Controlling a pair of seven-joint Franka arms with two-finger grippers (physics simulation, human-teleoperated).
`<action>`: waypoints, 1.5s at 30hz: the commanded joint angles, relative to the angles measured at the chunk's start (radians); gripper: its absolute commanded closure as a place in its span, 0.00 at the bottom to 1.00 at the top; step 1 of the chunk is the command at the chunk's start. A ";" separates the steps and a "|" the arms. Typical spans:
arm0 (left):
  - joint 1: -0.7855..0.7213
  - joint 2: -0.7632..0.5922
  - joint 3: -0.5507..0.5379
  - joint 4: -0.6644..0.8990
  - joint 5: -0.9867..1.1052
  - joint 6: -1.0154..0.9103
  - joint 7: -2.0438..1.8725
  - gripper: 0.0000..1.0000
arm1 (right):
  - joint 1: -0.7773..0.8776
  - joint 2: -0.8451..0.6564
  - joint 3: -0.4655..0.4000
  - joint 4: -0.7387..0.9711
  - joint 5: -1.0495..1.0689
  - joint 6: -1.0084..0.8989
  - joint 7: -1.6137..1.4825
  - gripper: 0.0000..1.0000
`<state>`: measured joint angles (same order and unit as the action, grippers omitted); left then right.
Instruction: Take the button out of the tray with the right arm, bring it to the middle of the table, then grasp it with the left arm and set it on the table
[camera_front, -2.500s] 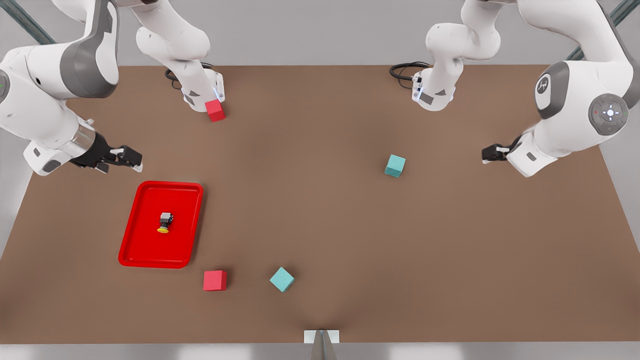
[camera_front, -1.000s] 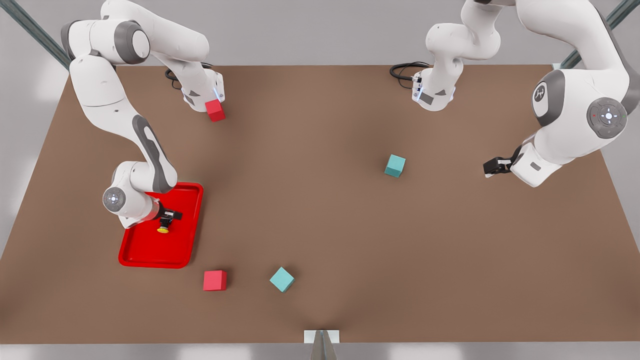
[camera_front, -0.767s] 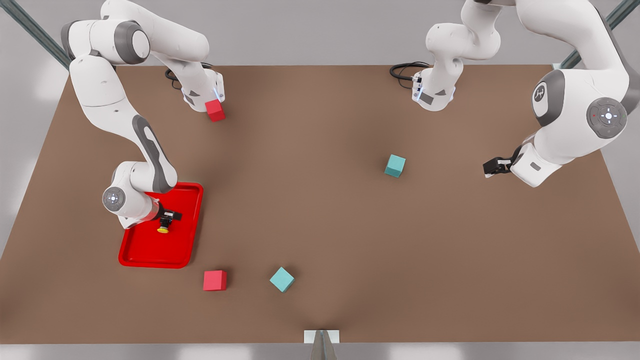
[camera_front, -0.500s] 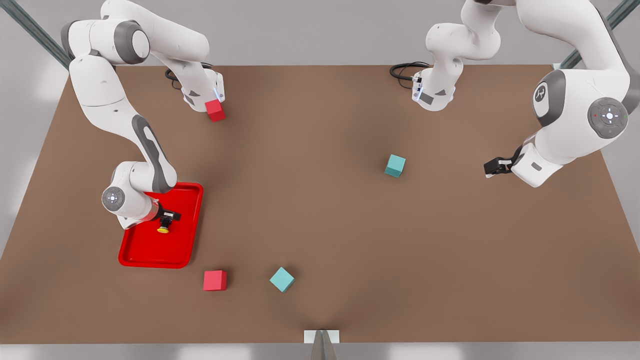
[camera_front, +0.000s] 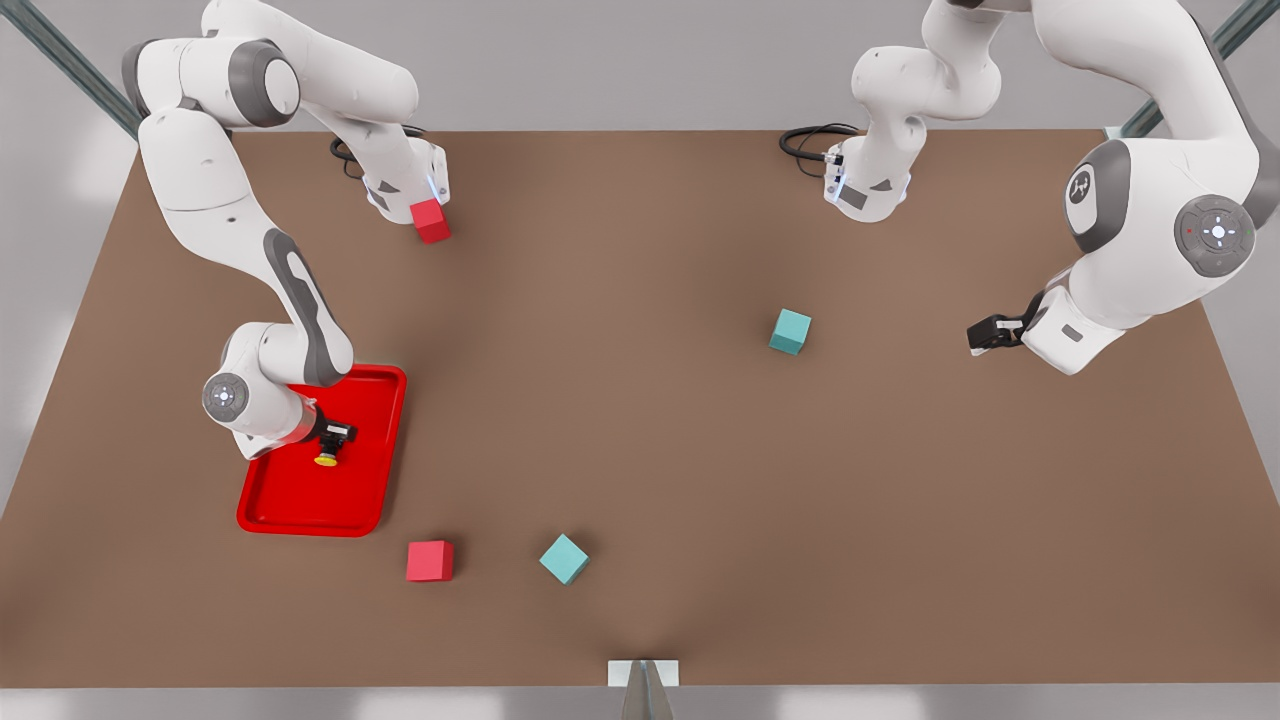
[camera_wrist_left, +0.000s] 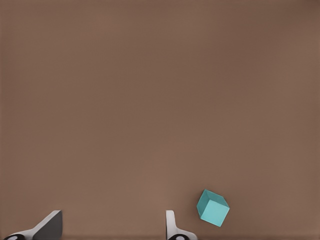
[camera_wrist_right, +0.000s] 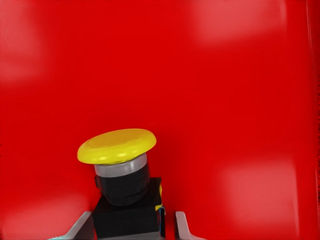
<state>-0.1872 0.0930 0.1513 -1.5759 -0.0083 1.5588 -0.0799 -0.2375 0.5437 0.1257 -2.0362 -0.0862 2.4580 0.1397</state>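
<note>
The right hand (camera_front: 336, 434) is bent low into the tray (camera_front: 290, 500), its fingers (camera_wrist_right: 182, 226) open around the button (camera_front: 327, 455) body. The left hand (camera_front: 985, 333) waits spread wide above the brown table (camera_front: 650, 420), near a teal cube (camera_front: 790, 331).

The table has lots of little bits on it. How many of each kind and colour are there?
Red cubes: 2
Teal cubes: 2
Red tray: 1
Yellow-capped button: 1, in the tray, right gripper at it
Total: 6
</note>
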 joint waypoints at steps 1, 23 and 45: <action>0.000 -0.001 0.001 0.001 0.001 0.000 -0.001 0.00 | 0.001 -0.002 0.000 0.001 0.002 -0.005 -0.023 0.31; 0.000 0.004 0.001 0.001 0.001 0.012 -0.001 0.00 | 0.020 -0.010 0.000 0.045 0.002 -0.063 -0.057 0.51; -0.001 0.020 0.001 0.001 0.001 0.023 -0.001 0.00 | 0.892 0.160 -0.009 0.636 0.126 -0.198 1.186 0.51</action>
<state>-0.1874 0.1113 0.1513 -1.5759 -0.0083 1.5762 -0.0809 0.6495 0.6922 0.1176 -1.4174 0.0405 2.2462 0.5314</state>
